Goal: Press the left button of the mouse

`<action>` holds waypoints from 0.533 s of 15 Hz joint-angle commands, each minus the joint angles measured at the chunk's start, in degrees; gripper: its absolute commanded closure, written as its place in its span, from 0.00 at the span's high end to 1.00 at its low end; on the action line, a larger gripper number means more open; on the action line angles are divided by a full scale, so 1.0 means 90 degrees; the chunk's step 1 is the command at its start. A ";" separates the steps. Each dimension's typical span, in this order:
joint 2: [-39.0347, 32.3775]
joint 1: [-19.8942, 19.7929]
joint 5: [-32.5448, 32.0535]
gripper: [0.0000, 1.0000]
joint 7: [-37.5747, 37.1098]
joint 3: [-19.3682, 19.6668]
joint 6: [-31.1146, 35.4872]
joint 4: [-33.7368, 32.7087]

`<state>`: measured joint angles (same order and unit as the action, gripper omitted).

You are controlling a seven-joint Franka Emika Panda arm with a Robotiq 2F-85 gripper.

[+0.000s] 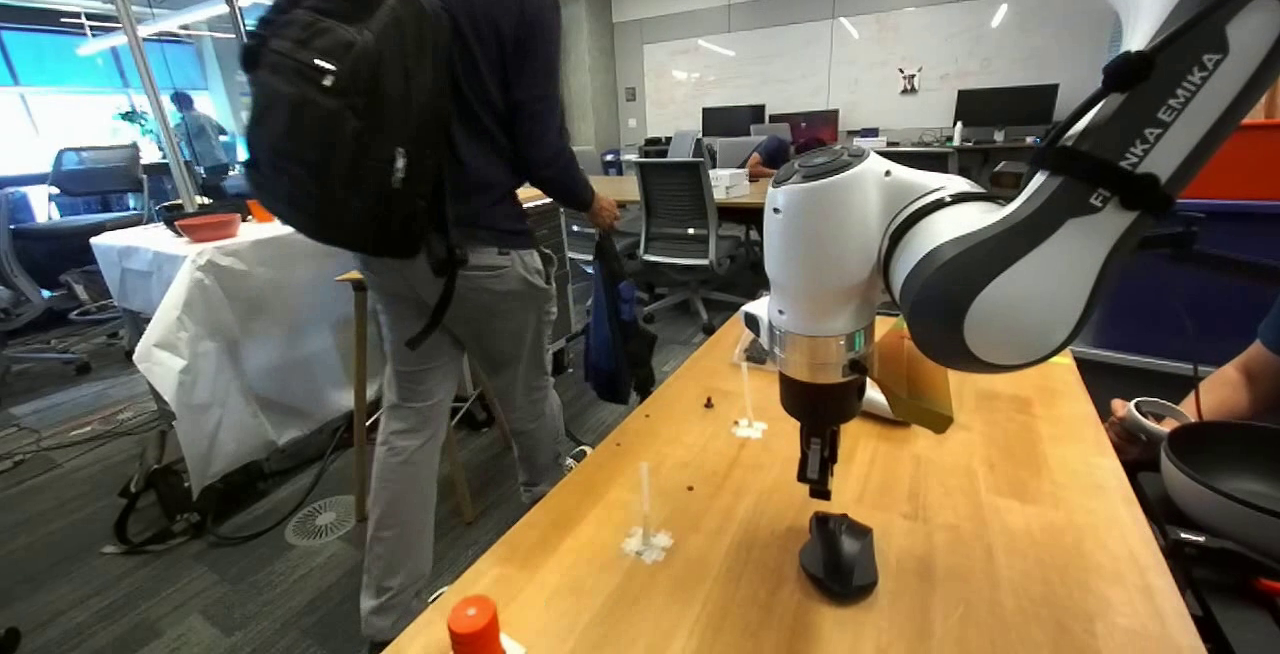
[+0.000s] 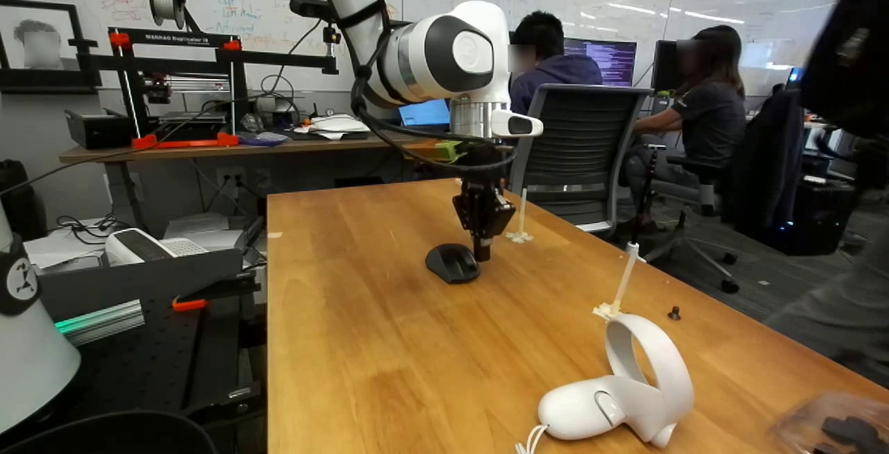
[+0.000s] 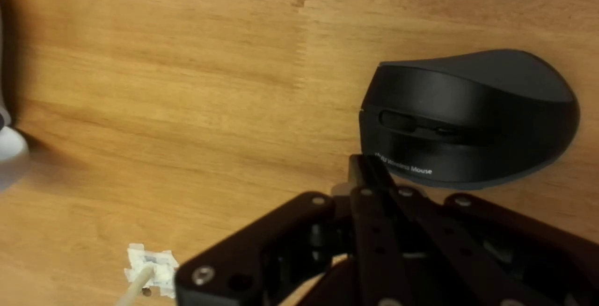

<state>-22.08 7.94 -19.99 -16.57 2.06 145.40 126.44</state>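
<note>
The black mouse [image 1: 840,556] lies on the wooden table, and it also shows in an exterior view [image 2: 453,264] and the wrist view [image 3: 468,119]. In the wrist view its front end and scroll wheel point left. The left button [image 3: 398,147] is the half beside the white lettering, nearest my fingertips. My gripper [image 3: 367,158] is shut and empty, fingers together pointing down. In the wrist view the tips overlap the mouse's front corner. In an exterior view the gripper [image 1: 818,492] is just behind and above the mouse, with a gap; in another view it [image 2: 482,256] hangs beside it.
Thin upright sticks are taped to the table [image 1: 645,509], [image 2: 627,277]. A white ring-handled controller [image 2: 649,391] lies near a clear bag with dark parts [image 2: 840,426]. An orange-red cap [image 1: 473,624] stands at the near edge. A person with a backpack [image 1: 350,114] stands beside the table.
</note>
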 commanded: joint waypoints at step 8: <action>-0.0159 0.0085 0.0358 0.00 -0.0054 0.0016 0.0023 -0.0063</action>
<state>-23.06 8.05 -18.17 -16.74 1.88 145.40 126.45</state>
